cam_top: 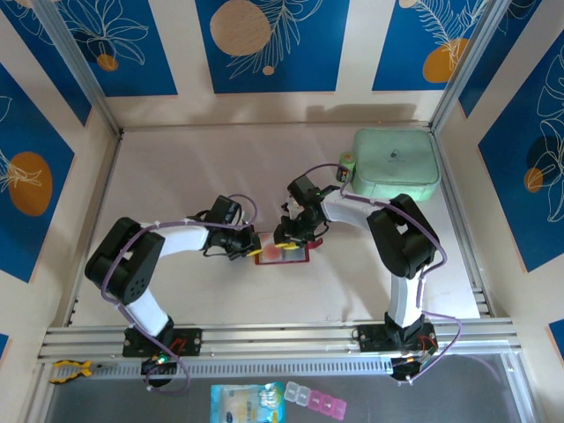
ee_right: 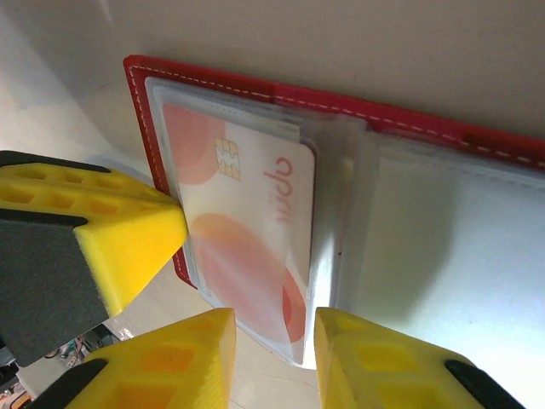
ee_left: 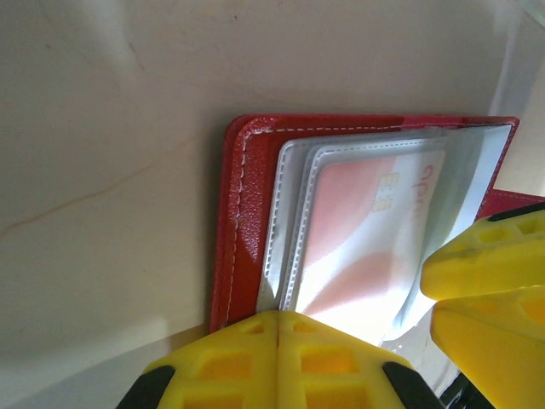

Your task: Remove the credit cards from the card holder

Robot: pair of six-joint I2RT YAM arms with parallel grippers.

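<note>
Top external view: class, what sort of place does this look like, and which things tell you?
Probably a robotics lab test cell: a left arm and a right arm are bolted to an aluminium rail at a table boxed in by walls with blue leaf prints.

Overhead feed first: my left arm [cam_top: 189, 236] is white link shells between chunky black joint housings, and my right arm [cam_top: 348, 204] is built exactly the same. I see purple cables [cam_top: 443, 257] looping along both arms, standing clear of the shells. Each black base [cam_top: 159, 339] has bits of red wiring around it. Out front, the left gripper [cam_top: 251, 245] and the right gripper [cam_top: 289, 236] read black with yellow tips. On my wrist feeds the fingers [ee_right: 192, 354] are bright yellow blocks with shallow rectangular pockets moulded in, and black parts behind them.
</note>
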